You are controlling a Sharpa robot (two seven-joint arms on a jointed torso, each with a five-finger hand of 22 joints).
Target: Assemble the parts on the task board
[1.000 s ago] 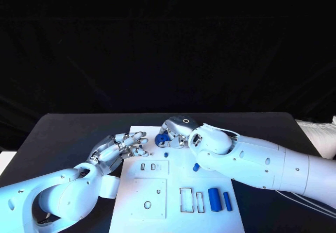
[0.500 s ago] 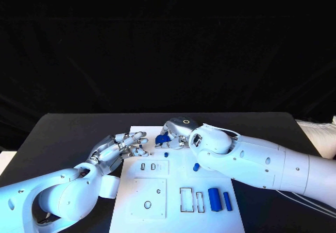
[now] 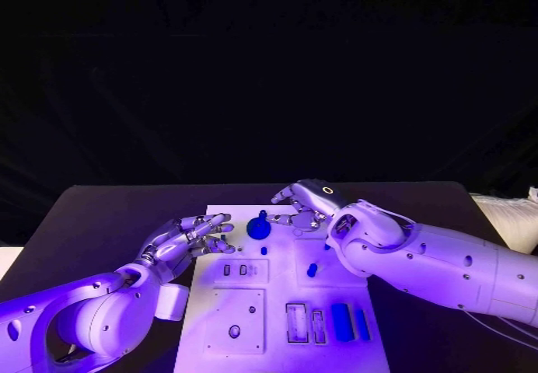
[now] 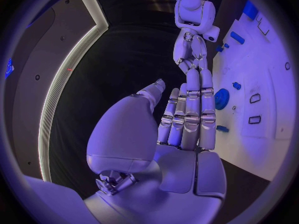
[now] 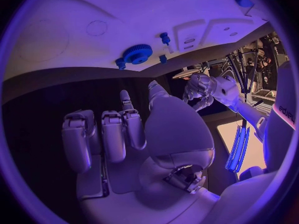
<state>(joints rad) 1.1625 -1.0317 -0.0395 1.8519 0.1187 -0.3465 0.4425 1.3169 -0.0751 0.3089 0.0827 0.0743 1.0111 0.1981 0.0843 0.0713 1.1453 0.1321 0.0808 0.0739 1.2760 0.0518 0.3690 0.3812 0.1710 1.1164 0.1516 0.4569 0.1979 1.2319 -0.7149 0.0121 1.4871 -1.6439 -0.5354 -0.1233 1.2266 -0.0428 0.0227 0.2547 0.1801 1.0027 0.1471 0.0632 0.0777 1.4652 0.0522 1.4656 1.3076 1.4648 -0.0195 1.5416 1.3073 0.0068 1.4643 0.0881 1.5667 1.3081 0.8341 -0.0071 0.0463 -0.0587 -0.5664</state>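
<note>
The white task board (image 3: 253, 311) lies in the middle of the black table. A blue gear (image 3: 259, 228) sits on its far part, also seen as the blue gear (image 5: 137, 53) and the blue gear (image 4: 222, 98). My right hand (image 3: 301, 212) hovers just right of the gear, fingers apart and off it; the right hand (image 5: 118, 134) holds nothing. At the board's left edge my left hand (image 3: 190, 238) has its fingers stretched toward the gear, a little short of it. The left hand (image 4: 187, 114) is empty.
A small blue peg (image 3: 263, 250) and another blue piece (image 3: 312, 270) stand mid-board. Two blue cylinders (image 3: 342, 321) lie at the front right beside rectangular slots (image 3: 297, 322). A pale cloth (image 3: 510, 214) lies at the table's right edge.
My right hand has let go of the blue gear and drawn back to the right; the gear now sits on the board. The left hand has barely moved.
</note>
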